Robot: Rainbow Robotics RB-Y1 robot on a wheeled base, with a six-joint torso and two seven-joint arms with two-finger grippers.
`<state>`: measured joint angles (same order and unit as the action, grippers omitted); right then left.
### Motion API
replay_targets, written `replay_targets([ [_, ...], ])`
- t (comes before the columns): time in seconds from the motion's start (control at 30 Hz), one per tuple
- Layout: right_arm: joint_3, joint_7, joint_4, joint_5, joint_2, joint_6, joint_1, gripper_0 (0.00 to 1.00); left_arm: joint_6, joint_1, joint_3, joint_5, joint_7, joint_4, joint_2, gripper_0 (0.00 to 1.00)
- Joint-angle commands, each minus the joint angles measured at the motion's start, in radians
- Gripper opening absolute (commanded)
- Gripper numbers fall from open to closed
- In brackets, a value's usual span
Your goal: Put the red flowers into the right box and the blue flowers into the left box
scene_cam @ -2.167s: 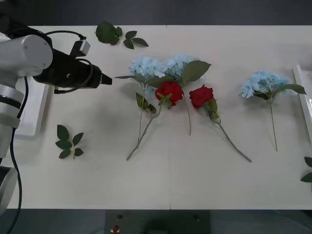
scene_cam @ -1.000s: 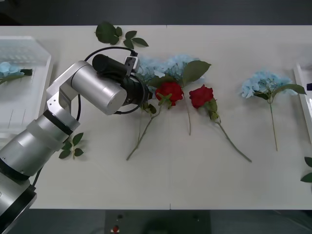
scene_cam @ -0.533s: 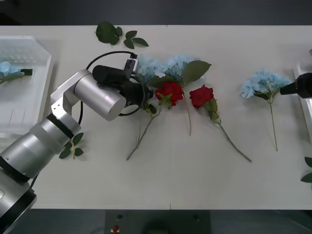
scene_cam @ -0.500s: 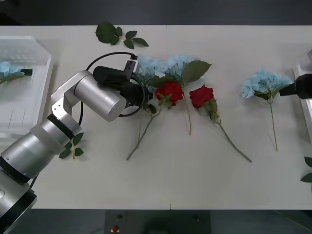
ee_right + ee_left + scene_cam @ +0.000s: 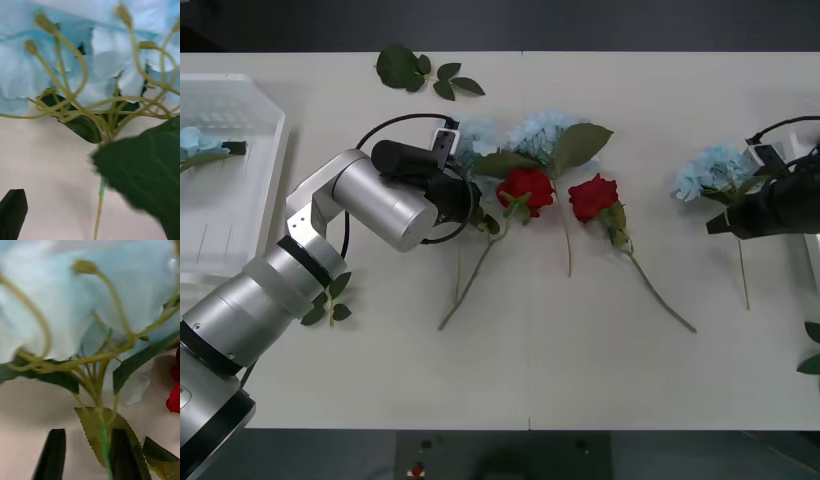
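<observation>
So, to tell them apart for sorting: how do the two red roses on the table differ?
The left rose has a leaf lying across its bloom; the right rose shows a bare bloom. The left one's stem runs toward the left gripper's side; the right one's slants the opposite way. Both lie flat on the table.

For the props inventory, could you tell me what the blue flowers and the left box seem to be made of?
The blue flowers look artificial: matte, thin fabric-like petals on stiff yellowish plastic-looking stalks, clearest in the wrist views. The left box looks like translucent white plastic with a faint sheen; its floor carries moulded ribs.
</observation>
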<state>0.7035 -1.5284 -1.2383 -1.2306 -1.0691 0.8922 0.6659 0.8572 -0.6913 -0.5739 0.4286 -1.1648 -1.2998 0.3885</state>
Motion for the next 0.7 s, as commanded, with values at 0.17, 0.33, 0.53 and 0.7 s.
replay_targets([
  [0.17, 0.017, 0.017, 0.016, 0.046, 0.017, -0.065, 0.000, 1.00, -0.007, -0.014, 0.023, 0.009, -0.021, -0.049, 0.041, 0.00],
  [0.33, 0.051, 0.017, 0.020, 0.072, 0.020, -0.111, 0.000, 1.00, 0.043, -0.014, 0.101, 0.094, -0.021, -0.133, 0.095, 0.00],
  [0.53, 0.065, 0.016, 0.020, 0.108, 0.023, -0.113, 0.000, 1.00, 0.257, -0.014, 0.301, 0.193, -0.024, -0.308, 0.190, 0.00],
  [0.7, 0.068, 0.014, 0.022, 0.112, 0.032, -0.119, 0.000, 0.60, 0.398, -0.014, 0.454, 0.260, -0.038, -0.381, 0.306, 0.00],
])
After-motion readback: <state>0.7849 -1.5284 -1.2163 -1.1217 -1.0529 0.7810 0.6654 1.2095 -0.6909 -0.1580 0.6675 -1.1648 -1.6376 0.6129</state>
